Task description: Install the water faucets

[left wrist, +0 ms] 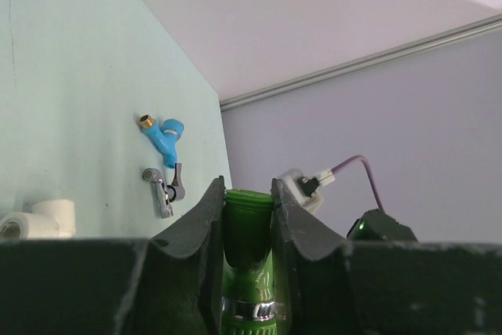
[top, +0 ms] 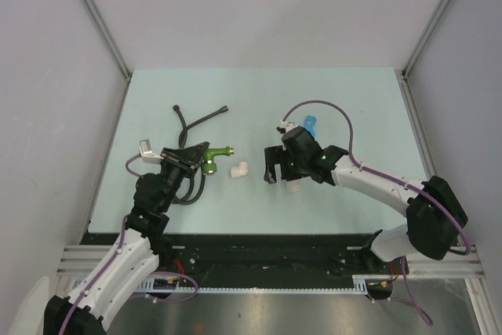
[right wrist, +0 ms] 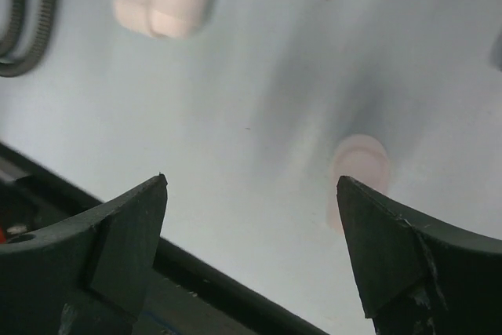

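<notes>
Handling of the green faucet (top: 212,161) is judged straightforward: it is a small, light, rigid part, though its glossy body is likely to slip under a loose pinch. It is located at centre-left, pinched across its green body by the jaws of the left gripper (left wrist: 249,190). The threaded end is exposed and directed toward the white elbow fitting (top: 239,169) just beside it. This grip point is considered sound, since the thread must be uncovered for installation. The faucet is held clear of the table (top: 345,100).

The blue faucet (top: 311,125) lies on the table beyond the right gripper (right wrist: 251,186), whose jaws are spread wide with nothing between them. In the top view this faucet is partly covered by the right arm. A second pale fitting (right wrist: 359,166) below the right gripper is blurred.
</notes>
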{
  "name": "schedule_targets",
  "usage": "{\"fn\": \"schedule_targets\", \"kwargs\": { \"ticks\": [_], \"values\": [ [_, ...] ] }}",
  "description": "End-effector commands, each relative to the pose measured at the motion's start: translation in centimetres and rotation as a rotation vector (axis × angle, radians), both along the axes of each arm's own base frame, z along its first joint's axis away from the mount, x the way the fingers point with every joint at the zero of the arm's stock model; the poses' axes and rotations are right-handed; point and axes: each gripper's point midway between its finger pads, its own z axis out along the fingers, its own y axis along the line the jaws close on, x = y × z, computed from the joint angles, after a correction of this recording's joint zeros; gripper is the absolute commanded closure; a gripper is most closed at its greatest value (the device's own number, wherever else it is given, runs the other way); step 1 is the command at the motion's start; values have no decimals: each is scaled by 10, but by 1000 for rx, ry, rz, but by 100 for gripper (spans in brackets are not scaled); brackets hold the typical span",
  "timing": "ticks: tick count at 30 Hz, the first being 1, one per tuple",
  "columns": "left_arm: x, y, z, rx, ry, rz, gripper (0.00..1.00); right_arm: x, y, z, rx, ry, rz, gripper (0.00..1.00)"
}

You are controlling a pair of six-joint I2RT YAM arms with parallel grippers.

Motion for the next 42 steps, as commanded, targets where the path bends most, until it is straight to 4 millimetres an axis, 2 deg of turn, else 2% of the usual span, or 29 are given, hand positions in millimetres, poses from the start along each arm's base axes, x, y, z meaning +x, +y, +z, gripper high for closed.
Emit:
{"fn": "schedule_targets", "kwargs": {
  "ticks": [1,6,7,11,15,20,29,42],
  "values": [
    [-1,3,9,-28,-21,9,100,8,-48,-28,-314,-69,-181,8],
    [-3,1,8,-24,-21,-4,100,2,-62,-50,-412,-28,-228,10],
    [-3,1,7,-23,-18,-6,100,0,-64,-59,-434,-8,-222,11],
    [-5,-1,7,-18,-23,-13,100,-6,-53,-77,-413,41,-171,19],
    [-5,-2,8,-12,-27,-17,100,-2,-42,-87,-385,53,-155,26],
    [-6,-3,6,-9,-23,-21,100,2,-43,-100,-387,80,-161,33],
    [-4,-4,7,-9,-23,-21,100,4,-47,-102,-384,95,-164,39],
    [-3,-5,10,-9,-29,-21,100,4,-49,-86,-353,87,-176,44]
  ]
}}
